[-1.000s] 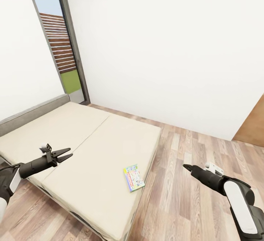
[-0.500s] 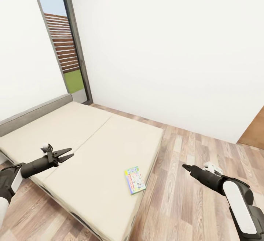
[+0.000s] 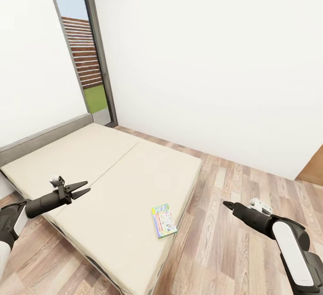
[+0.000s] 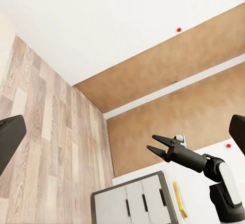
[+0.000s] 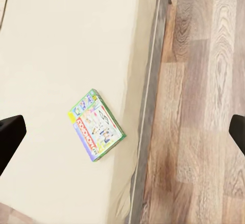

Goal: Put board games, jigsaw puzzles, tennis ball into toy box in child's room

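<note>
Left end effector: released, fingers spread, empty, above the bed.
Right end effector: empty over the wooden floor; I cannot tell if it is clenched.
Board game: flat near the bed's edge; probably light, stiff and thin, so take it by the edge.
Views: the right wrist view shows its white-green cover with a red band; the left wrist view shows white drawers.

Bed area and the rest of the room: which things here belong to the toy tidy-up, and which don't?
Belongs to the job:
- board game, flat on the bed near its edge
- left tool, open
- right tool, open

Just there:
- window
- wood floor
- white drawer unit
</note>
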You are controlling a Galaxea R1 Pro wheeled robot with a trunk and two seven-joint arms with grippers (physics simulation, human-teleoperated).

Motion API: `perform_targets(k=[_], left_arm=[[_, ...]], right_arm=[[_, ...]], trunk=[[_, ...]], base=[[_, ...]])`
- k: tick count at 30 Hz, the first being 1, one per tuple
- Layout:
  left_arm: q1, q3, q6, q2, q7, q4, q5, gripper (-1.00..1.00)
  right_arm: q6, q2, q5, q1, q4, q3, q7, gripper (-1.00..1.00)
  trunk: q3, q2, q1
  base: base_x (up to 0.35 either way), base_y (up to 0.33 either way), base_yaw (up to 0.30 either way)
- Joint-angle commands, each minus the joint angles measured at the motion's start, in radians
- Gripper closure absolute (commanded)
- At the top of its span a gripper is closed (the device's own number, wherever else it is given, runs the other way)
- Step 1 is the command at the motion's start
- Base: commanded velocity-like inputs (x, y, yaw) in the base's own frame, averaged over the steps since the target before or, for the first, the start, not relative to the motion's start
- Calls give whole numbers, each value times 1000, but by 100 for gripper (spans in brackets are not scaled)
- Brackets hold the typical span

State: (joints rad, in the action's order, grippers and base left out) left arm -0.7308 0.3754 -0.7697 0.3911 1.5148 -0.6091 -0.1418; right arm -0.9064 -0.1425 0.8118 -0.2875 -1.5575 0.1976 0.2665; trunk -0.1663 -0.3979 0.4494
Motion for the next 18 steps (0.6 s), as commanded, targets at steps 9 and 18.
perform_targets(k=[9, 18], left_arm=[[-1, 0, -10, 0, 0, 0, 0, -100], [-1, 2, -10, -7, -1, 0, 1, -100]], right_arm=[[-3, 2, 10, -1, -1, 0, 10, -100], [-3, 0, 10, -1, -1, 0, 10, -100]], trunk=[[-2, -2, 1], [-2, -2, 1]], base=[[85, 4, 74], [29, -4, 79]])
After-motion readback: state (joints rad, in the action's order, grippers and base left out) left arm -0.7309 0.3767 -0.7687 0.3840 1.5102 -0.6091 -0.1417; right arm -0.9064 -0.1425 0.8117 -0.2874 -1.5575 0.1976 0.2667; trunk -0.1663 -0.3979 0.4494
